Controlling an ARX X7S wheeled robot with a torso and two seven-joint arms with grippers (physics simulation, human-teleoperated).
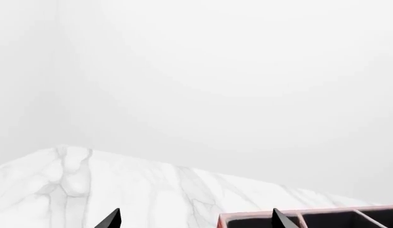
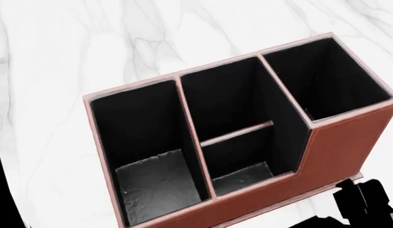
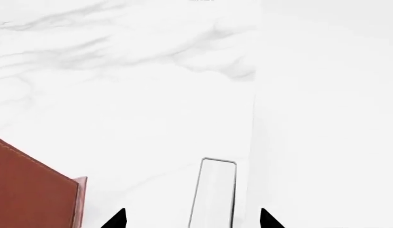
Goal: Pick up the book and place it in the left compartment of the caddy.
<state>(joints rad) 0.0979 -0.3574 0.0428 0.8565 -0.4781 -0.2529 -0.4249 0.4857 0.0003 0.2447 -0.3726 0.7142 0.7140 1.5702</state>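
Caddy on marble counter, both hands spread wide, book between right hand's tips.
Caddy (image 2: 323, 156): reddish-brown leather-look box, stitched, pale rim, black lining, one end raised. Left compartment (image 2: 139, 123): long undivided rectangle, black walls, rough grey floor, nothing in it. Counter (image 2: 51, 57): white marble, grey veins. Book (image 3: 213, 192): thin slab, white page edge with dark cover outline, close to the counter edge, right of the caddy corner. Right hand (image 3: 191, 219): pointed black tips wide, apart from the book. Left hand (image 1: 196, 219): wide, holding nothing, one tip over the caddy rim.
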